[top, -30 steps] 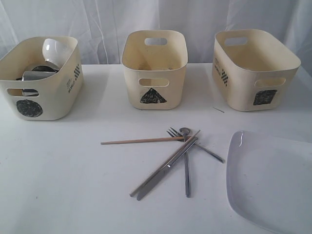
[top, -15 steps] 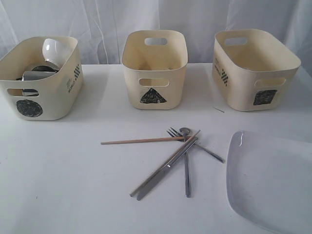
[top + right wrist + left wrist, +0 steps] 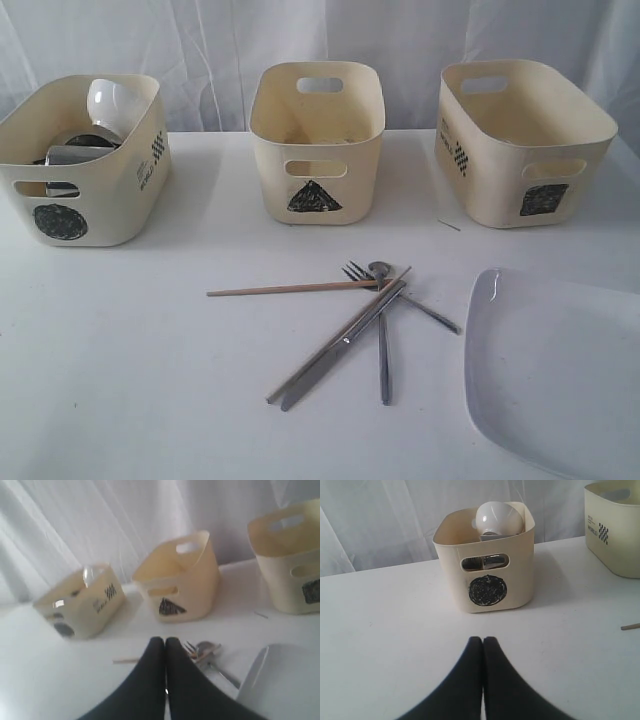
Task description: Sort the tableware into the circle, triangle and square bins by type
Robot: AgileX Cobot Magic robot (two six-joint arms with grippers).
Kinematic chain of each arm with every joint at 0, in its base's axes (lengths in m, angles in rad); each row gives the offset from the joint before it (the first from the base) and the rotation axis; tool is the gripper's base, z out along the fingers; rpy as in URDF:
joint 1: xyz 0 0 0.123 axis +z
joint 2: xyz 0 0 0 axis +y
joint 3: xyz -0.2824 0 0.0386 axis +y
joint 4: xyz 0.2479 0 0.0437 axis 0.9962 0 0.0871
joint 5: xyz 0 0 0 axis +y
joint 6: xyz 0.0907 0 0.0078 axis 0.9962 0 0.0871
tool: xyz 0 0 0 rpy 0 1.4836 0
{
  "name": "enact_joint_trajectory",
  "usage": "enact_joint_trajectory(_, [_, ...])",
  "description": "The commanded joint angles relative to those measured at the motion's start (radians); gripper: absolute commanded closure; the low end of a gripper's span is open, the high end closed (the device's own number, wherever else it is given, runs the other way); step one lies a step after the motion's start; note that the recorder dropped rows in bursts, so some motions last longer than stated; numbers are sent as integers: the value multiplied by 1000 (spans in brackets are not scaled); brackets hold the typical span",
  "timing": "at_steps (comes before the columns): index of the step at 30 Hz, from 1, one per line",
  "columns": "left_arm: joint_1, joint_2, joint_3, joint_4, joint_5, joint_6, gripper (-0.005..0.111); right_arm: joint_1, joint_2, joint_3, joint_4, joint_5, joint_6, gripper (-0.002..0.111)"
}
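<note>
Three cream bins stand along the back: the circle bin [image 3: 85, 160] on the left holds a white bowl [image 3: 112, 103] and steel ware [image 3: 70, 155], the triangle bin [image 3: 317, 140] is in the middle, the square bin [image 3: 520, 140] on the right. Two wooden chopsticks [image 3: 295, 289], a knife [image 3: 335, 345], a fork [image 3: 400, 296] and a spoon [image 3: 383, 335] lie crossed at the table's centre. The white square plate [image 3: 560, 370] lies front right. My left gripper [image 3: 483, 640] is shut and empty, facing the circle bin [image 3: 487, 560]. My right gripper [image 3: 165, 641] is shut and empty, facing the cutlery [image 3: 202, 652].
White curtains hang behind the bins. A small thin sliver [image 3: 447, 225] lies on the white table [image 3: 150, 350] in front of the square bin. Neither arm shows in the exterior view.
</note>
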Motion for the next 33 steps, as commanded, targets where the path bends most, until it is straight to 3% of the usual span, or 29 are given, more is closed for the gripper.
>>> enact_joint_trajectory(1, [-1,-5,3,-5,0,-1,107,20,353,-224,20,213,-316,92])
enact_joint_trajectory(3, [-1,-5,3,-5,0,-1,107,44,636,-424,17,333,-351,64])
enact_joint_trajectory(5, [-1,-5,3,-5,0,-1,107,57,836,-540,13,385,-265,56])
enact_joint_trajectory(8, [-1,-5,3,-5,0,-1,107,136,1027,-590,-73,327,-145,56])
enact_joint_trajectory(10, [-1,-5,3,-5,0,-1,107,200,1140,-588,-162,251,19,56])
enact_joint_trajectory(12, [-1,-5,3,-5,0,-1,107,274,1266,-588,-230,162,336,54])
enact_joint_trajectory(18, [-1,-5,3,-5,0,-1,107,427,1479,-591,-314,-14,690,54])
enact_joint_trajectory(27, [-1,-5,3,-5,0,-1,107,510,1655,-692,-602,-8,1105,54])
enact_joint_trajectory(33, [-1,-5,3,-5,0,-1,107,530,1694,-766,-711,36,1202,54])
